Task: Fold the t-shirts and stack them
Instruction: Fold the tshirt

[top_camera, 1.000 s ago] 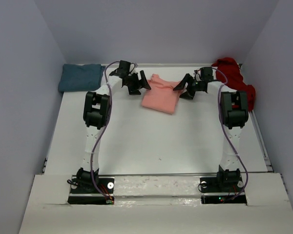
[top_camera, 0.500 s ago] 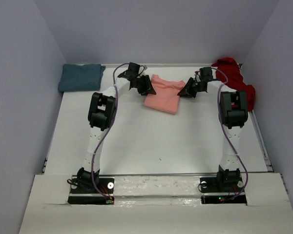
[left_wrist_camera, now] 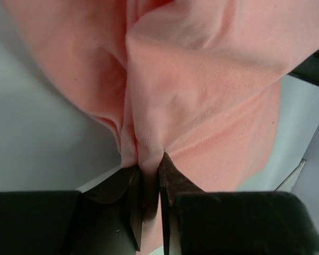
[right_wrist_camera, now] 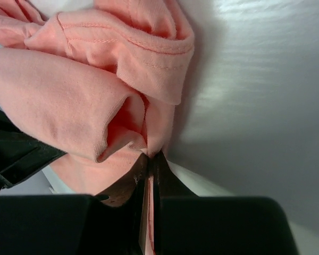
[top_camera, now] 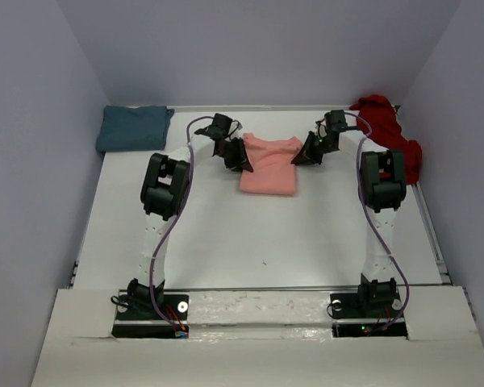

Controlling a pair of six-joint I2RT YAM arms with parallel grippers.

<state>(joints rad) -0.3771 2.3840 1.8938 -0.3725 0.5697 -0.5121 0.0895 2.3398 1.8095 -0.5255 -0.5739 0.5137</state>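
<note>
Up close, the wrist cameras show the left claw (left_wrist_camera: 149, 166) pinching a gathered fold of the salmon-pink t-shirt (top_camera: 270, 168) and the right claw (right_wrist_camera: 150, 159) nipped tight on its hemmed edge. Only the overhead view takes in all three shirts: the pink one at the far middle of the surface (top_camera: 258, 242), the teal t-shirt (top_camera: 131, 127) folded at the far left corner, and the dark red t-shirt (top_camera: 385, 122) heaped at the far right. A second ago both claws stood spread beside the pink shirt, which lay skewed and now sits squarer.
</note>
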